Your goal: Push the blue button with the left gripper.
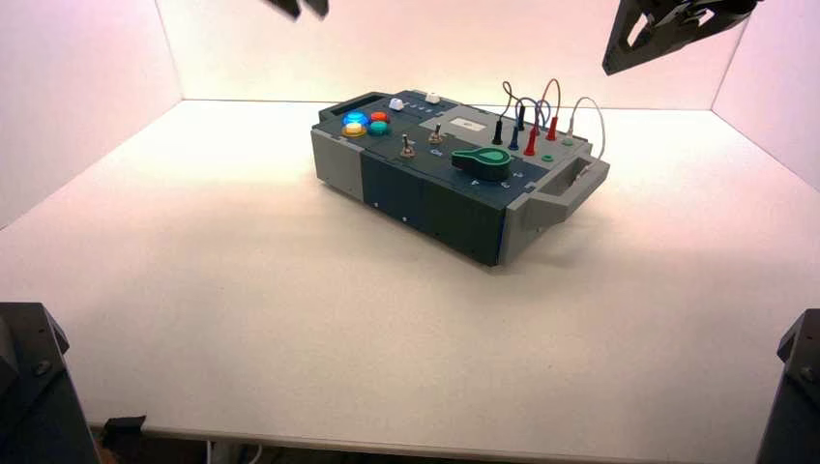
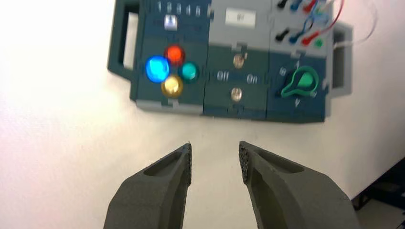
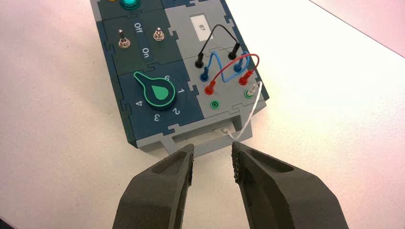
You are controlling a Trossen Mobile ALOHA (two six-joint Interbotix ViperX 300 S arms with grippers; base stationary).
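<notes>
The blue button (image 2: 157, 69) glows brightly among four round buttons at the left end of the grey-blue box (image 1: 425, 198); the high view shows the blue button (image 1: 355, 119) there too. My left gripper (image 2: 216, 155) hangs high above the table, short of the box's near side, open with nothing between its fingers. Only the tips of the left gripper (image 1: 302, 9) show at the upper edge of the high view. My right gripper (image 3: 213, 160) is open and empty, raised off the box's right end beyond the handle. In the high view the right gripper (image 1: 633, 43) is at the top right.
Beside the blue button sit a red button (image 2: 174, 54), a teal-green button (image 2: 189, 71) and a yellow button (image 2: 171, 86). Two toggle switches (image 3: 124, 42) stand by the Off and On lettering. A green knob (image 3: 158, 92) and plugged wires (image 3: 224, 67) occupy the right half. The arm bases (image 1: 29, 387) fill the lower corners.
</notes>
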